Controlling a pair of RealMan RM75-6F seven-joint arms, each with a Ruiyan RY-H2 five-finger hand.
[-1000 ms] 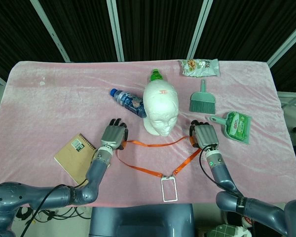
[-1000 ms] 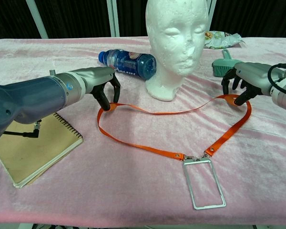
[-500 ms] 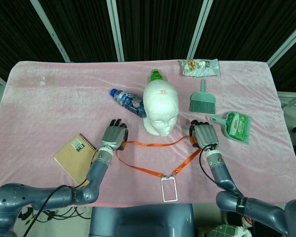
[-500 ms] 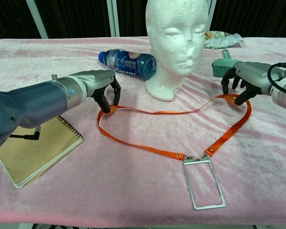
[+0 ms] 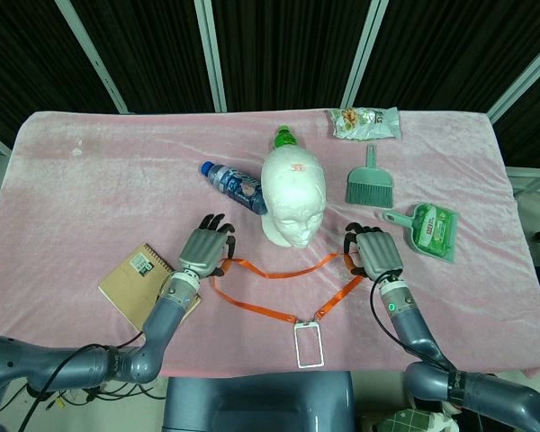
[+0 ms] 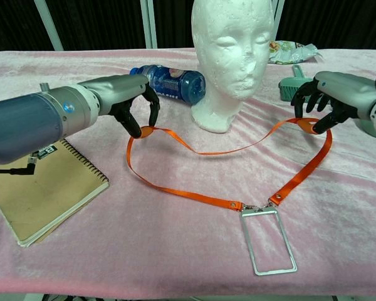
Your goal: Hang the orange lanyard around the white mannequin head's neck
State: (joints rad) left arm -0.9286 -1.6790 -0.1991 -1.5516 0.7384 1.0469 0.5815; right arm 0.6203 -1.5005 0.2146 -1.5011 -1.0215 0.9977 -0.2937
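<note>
From above, the left hand [image 5: 205, 248] covers the spot where it pinches the lanyard [image 5: 279, 270], and the right hand [image 5: 375, 252] hides its own grip too. The strap lies in front of the head [image 5: 293, 198] on the pink bench [image 5: 99, 180]. A blue bottle [image 5: 232, 185] lies by the head, with a brush [image 5: 370, 182] and a notebook [image 5: 144, 284] further out.

From the chest, both hands pinch the strap ends, lifted off the cloth. The badge holder [image 6: 267, 241] lies flat.

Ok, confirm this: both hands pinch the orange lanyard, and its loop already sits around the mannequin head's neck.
Not quite. Both the left hand and right hand do pinch the orange lanyard, but the chest view shows its loop in front of the mannequin head, not around the neck.
</note>
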